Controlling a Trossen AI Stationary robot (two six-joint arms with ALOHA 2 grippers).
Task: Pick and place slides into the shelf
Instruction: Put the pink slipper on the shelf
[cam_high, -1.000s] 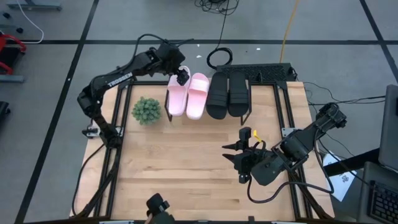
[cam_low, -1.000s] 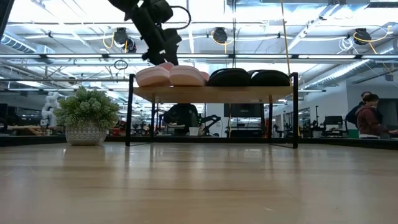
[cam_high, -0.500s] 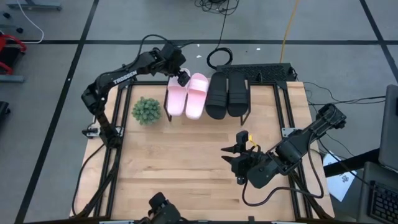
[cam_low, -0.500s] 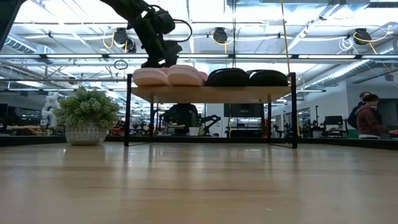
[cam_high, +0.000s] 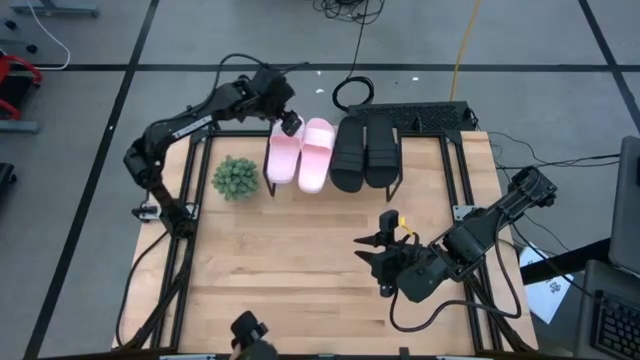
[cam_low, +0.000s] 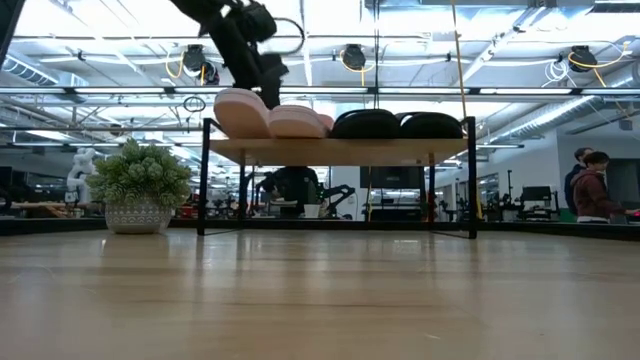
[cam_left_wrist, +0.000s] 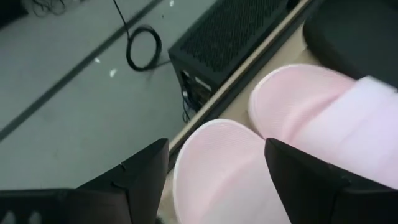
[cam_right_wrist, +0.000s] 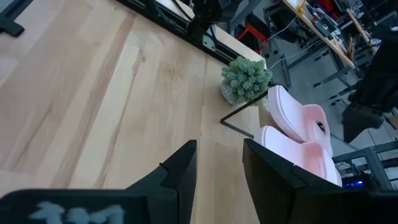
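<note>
Four slides sit side by side on the shelf (cam_high: 395, 178), which stands at the far edge of the wooden counter (cam_high: 300, 270): the two pink ones on the left half, the two black ones on the right half. The left tool (cam_high: 289, 124) is at the far end of the outer pink slide (cam_high: 281, 157), its fingers (cam_left_wrist: 144, 177) spread on either side of that end; in the low view this slide (cam_low: 240, 112) is tilted, one end lifted off the board while the other pink slide (cam_high: 315, 153) beside it lies flat. The black slides (cam_high: 365, 150) lie flat, touching each other, just beside the inner pink one. A small potted plant (cam_high: 235, 177) stands on the counter just left of the shelf. The right tool (cam_high: 378, 258) hangs over the near right part of the counter, well apart from the shelf, its fingers (cam_right_wrist: 180, 174) parted with nothing between them. In the room behind, a person (cam_low: 590, 185) shows at the far right.
</note>
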